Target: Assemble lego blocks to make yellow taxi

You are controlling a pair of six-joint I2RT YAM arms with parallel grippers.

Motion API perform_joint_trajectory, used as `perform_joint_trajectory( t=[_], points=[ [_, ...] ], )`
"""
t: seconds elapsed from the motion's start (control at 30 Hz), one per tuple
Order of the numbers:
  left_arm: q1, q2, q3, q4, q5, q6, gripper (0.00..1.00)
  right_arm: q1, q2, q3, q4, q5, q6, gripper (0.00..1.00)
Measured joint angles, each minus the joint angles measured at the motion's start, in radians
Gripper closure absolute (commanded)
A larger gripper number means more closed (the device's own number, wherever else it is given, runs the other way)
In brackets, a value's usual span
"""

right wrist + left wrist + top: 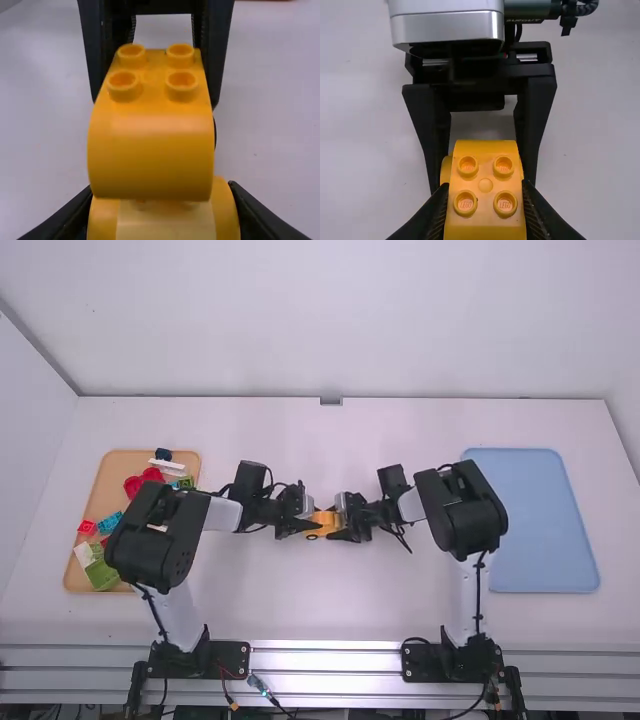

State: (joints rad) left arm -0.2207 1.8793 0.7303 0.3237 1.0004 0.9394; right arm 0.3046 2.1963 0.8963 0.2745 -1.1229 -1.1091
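Yellow taxi (325,524) pinched in left gripper (308,524) and right gripper (344,524), bricks (103,575) on tan tray (118,472) leftward, blue tray (540,530) rightward.

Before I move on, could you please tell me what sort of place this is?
Probably a robotics lab workstation: two robot arms mounted along a metal rail, a white table, and a tray of toy blocks.

High view: left arm (160,535) hides part of tan tray (109,488); right arm (465,510), part of blue tray (545,525). Right wrist view: yellow base (226,212) cut off at bottom edge.
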Motion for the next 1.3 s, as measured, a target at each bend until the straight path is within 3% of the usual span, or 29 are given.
perform_joint_trajectory(
  t=[0.6, 1.3],
  points=[
    [-0.012, 0.000, -0.029, 0.063, -0.070, -0.073, 0.98, 0.000, 0.000, 0.000, 0.000, 0.004, 0.002, 0.51],
    [-0.001, 0.051, -0.008, 0.073, -0.022, -0.083, 0.98, -0.003, 0.000, 0.000, 0.008, 0.009, -0.009, 0.51]
  ],
)
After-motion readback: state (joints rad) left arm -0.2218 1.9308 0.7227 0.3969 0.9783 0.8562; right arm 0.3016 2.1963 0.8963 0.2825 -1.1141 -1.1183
